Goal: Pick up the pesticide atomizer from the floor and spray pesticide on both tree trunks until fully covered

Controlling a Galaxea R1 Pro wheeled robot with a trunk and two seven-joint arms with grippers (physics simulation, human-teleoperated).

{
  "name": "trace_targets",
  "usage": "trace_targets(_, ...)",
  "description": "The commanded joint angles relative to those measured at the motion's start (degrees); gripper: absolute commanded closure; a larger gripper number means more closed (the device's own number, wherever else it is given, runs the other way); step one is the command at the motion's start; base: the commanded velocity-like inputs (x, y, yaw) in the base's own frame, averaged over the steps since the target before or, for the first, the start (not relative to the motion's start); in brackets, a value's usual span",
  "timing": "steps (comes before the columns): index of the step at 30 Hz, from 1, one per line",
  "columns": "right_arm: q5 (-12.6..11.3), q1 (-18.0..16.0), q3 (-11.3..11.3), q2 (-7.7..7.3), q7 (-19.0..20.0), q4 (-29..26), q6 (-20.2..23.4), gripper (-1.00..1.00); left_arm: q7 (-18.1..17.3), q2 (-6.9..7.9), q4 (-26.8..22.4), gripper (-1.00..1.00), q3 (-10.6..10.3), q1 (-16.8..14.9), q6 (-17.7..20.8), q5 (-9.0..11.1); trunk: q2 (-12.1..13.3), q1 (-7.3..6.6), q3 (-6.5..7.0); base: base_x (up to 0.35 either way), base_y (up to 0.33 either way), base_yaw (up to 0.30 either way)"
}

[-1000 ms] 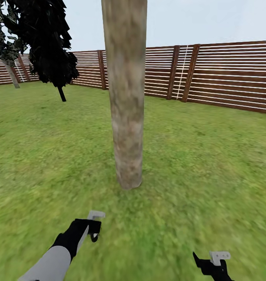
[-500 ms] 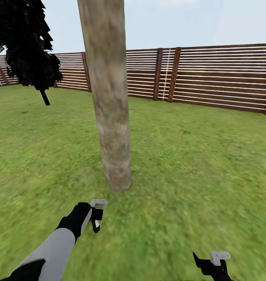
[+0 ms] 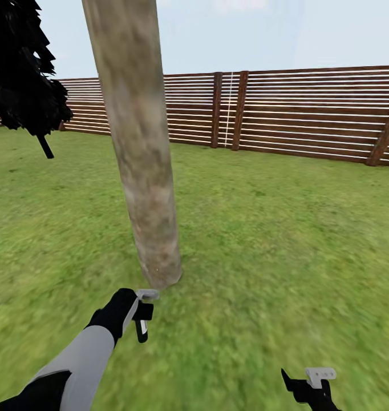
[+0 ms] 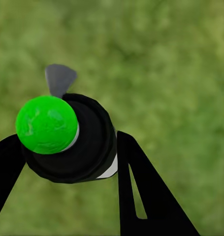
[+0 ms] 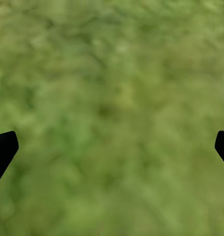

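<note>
One atomizer gripped beside the trunk

Pinched between the left gripper's (image 4: 67, 162) black fingers, the pesticide atomizer (image 4: 67, 135) shows a green cap. Lower centre-left, it hangs near the tree trunk (image 3: 138, 142) base. Right gripper (image 5: 112, 147) is spread over grass (image 3: 286, 228).

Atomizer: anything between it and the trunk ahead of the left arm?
Nothing visible. The left pincer holds the atomizer just short of the trunk base, with only bare grass between them.
</note>
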Motion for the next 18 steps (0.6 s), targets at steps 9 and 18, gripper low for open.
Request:
trace_targets(9,0.2,0.0,0.0,0.02,0.1,0.0,0.0,-1.0,-0.1,-0.25,-0.4,1.0,-0.3,-0.7,8.8,-0.4,0.0,0.0,0.0,0.01,0.0,-0.071)
trace_targets(18,0.2,0.0,0.0,0.02,0.0,0.0,0.0,-1.0,-0.2,-0.12,-2.7,1.0,-0.4,-0.7,10.0,-0.2,-0.4,0.22,-0.18,0.0,0.0,-0.043)
